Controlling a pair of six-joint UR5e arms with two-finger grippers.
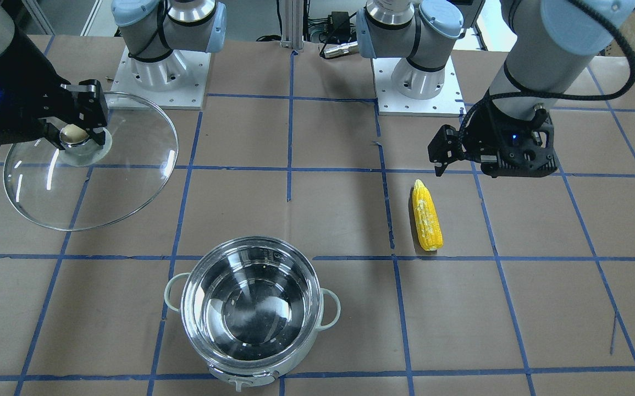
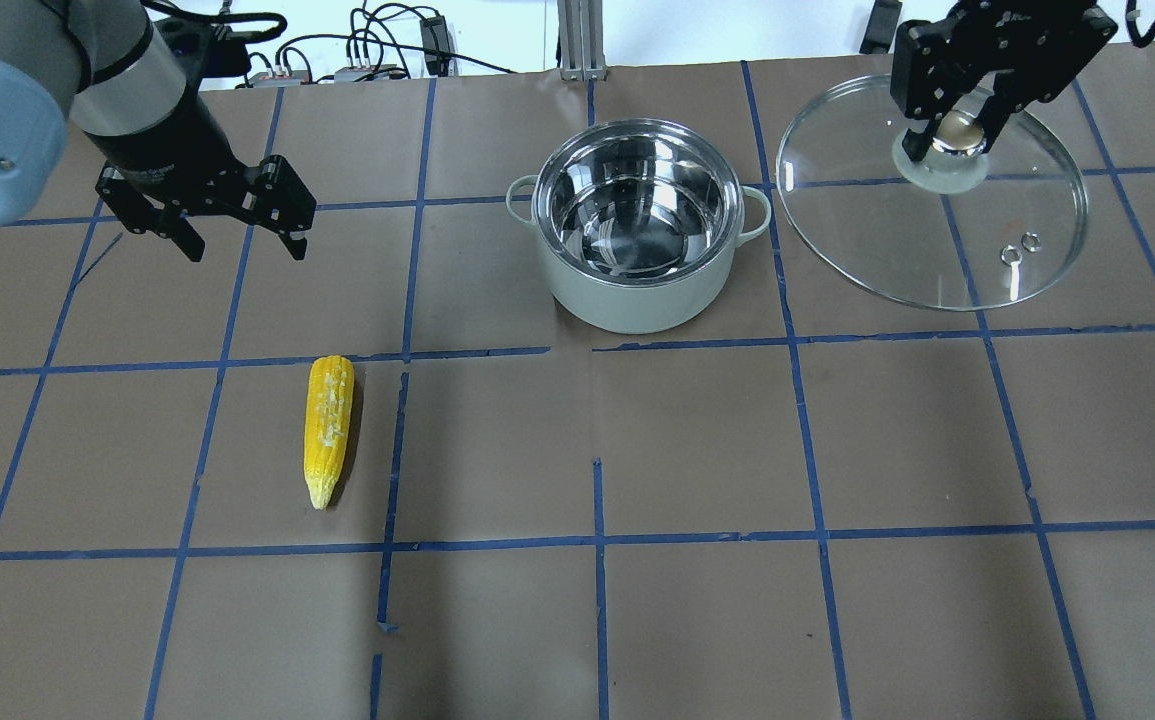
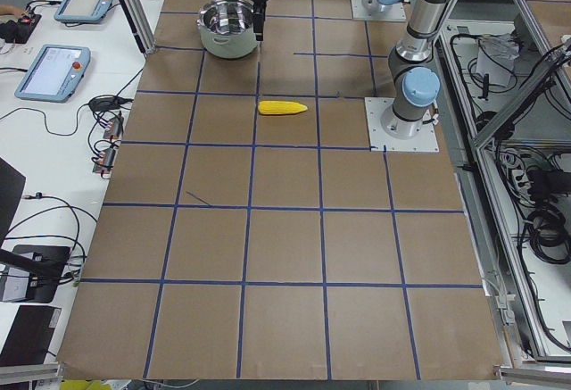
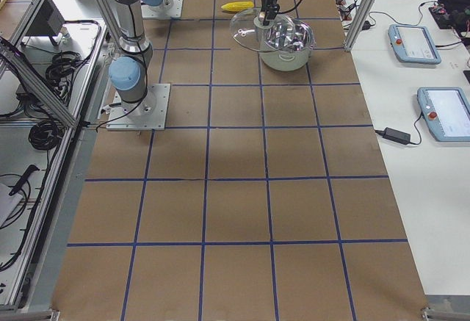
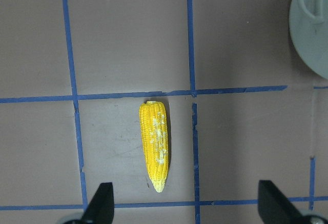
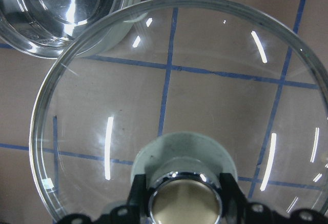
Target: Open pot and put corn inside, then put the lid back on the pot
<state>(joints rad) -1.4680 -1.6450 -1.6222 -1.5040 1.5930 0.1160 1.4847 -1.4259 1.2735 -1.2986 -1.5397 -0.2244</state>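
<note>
Table (image 2: 697,440): brown surface marked into squares by blue tape (image 2: 707,536); it carries the pot and the corn.

Pot (image 2: 637,305): upright and uncovered in the far middle of the table. The shiny interior is bare, the outer wall is pale grey-green, and 1 loop handle shows on each of 2 opposite sides.

Corn (image 2: 328,428): lies flat inside 1 tape square on the left arm's side, well apart from the pot and nearer the robot than the pot is. Its narrow end points toward the robot. Nothing touches it.

Lid (image 2: 897,240): clear glass dome, off the pot and just beside it on the right arm's side. It is tilted, and tape lines show through the glass. Its low edge is clear of the table.

Knob (image 6: 185,203): metallic disc on a pale grey-green base at the lid's centre, seated between the right jaws.

Right gripper (image 2: 955,138): jaws clenched on the knob from 2 sides, carrying the lid.

Left gripper (image 2: 245,245): hangs above the table, beyond the corn's blunt end in the overhead view. The jaws are released and spread wide, grasping nothing. Its wrist camera looks straight down on the corn.

Rings (image 2: 1031,240): 2 small ring-shaped reflections on the lid's glass.
</note>
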